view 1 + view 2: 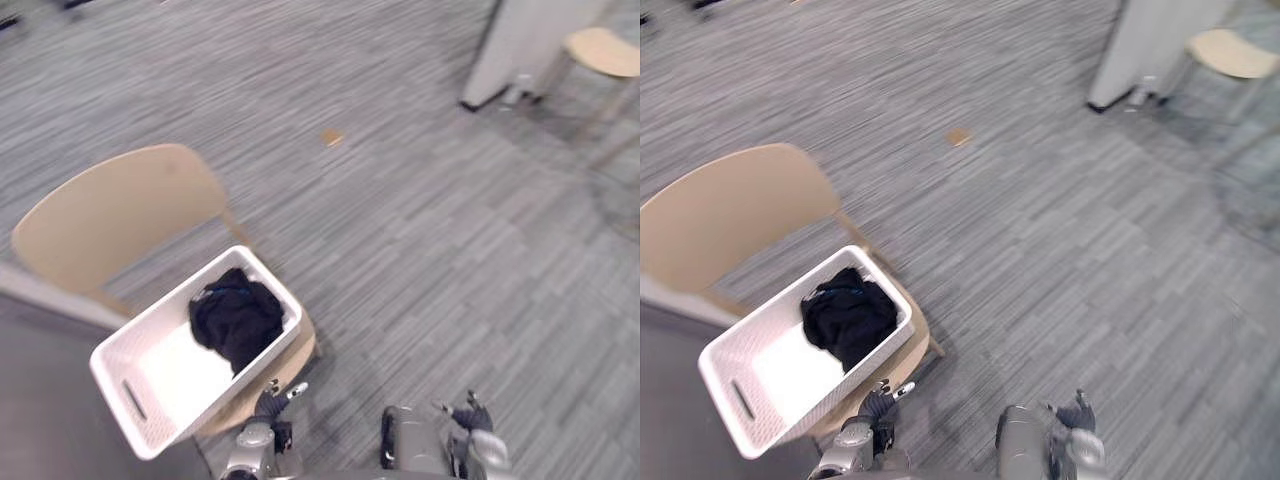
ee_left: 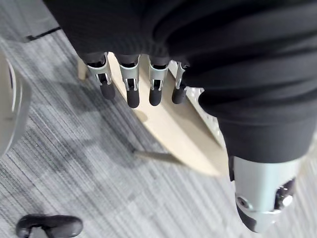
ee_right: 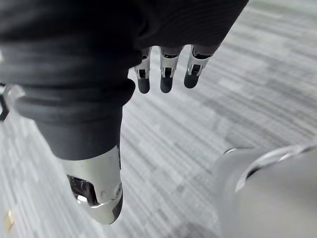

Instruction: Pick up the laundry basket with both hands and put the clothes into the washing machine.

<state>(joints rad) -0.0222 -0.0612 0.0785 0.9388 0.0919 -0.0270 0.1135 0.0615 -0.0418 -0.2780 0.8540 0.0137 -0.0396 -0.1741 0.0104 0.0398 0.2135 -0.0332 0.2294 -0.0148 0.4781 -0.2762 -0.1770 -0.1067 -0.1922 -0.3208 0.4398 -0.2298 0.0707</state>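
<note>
I see 1 white laundry basket (image 1: pixel 190 380) sitting on the seat of a beige chair (image 1: pixel 110 215). In the head cam its long axis runs diagonally, from lower left to upper right. The end w/ the handle slot faces lower left, and the other end points away, toward the open carpet floor (image 1: pixel 420 230). There's 1 heap of black clothes (image 1: pixel 237 318), bunched in the far half, and the near half is bare.

My left hand (image 1: pixel 270 403) hangs just beside the basket's right long wall, at the seat's front edge. Its fingers (image 2: pixel 131 91) are straight and apart, holding nothing, and I see no contact w/ the basket. My right hand (image 1: pixel 470 415) is well apart from the basket, off to the right over the carpet. Its fingers (image 3: pixel 166 82) are also loose and empty.

I count 2 chairs: the one under the basket and a 2nd chair (image 1: pixel 603 50) far upper right by a white panel (image 1: pixel 530 45). There's also 1 small brown scrap (image 1: pixel 332 136) on the floor.
</note>
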